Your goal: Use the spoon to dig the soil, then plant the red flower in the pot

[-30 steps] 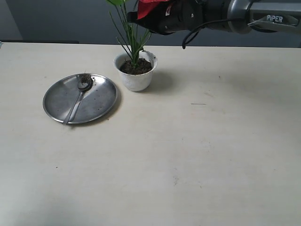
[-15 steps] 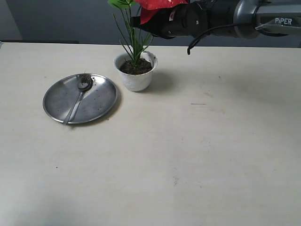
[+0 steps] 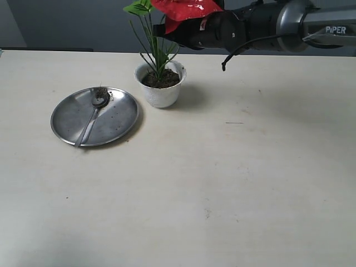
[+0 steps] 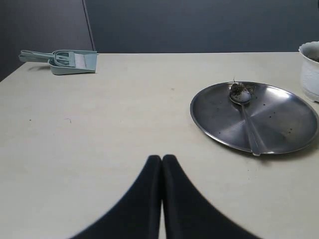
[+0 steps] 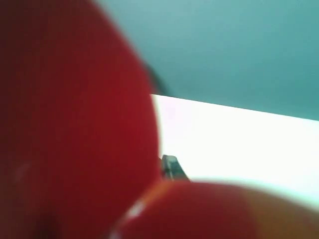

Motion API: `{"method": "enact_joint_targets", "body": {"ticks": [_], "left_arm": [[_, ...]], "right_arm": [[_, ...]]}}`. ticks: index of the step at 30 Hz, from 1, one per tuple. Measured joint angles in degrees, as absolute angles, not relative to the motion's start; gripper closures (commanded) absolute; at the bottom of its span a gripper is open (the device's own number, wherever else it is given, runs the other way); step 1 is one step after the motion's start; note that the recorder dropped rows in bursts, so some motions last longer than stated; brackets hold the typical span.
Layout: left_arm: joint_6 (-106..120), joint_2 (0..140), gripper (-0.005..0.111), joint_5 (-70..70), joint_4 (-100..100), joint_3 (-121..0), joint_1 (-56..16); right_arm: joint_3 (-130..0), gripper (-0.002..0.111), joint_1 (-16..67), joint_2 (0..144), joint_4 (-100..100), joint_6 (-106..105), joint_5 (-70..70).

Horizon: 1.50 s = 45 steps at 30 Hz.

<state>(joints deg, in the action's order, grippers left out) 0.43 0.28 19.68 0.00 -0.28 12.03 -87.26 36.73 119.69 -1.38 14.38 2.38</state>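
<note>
Two tools are mine: my right tool [image 3: 163, 28] grips the flower [image 3: 186, 8] that stands in the pot [image 3: 162, 94], and my left tool [image 4: 162, 160] is pinched together, empty, over the table [image 4: 99, 124].

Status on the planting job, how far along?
Done: digging; the spoon lies on the plate, and soil fills the pot. In hand: the red flower stands in that soil, with the right pincer apparently gripping near the bloom. Left: let go, withdraw.
</note>
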Motion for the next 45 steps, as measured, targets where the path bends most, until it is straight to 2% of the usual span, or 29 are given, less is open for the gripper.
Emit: {"method": "enact_joint_targets", "body": {"ticks": [45], "left_arm": [[0.4, 0.3, 0.106, 19.7, 0.0, -0.3, 12.0]], "right_arm": [[-87.2, 0.109, 35.8, 122.4, -0.9, 14.5, 0.7]]}}
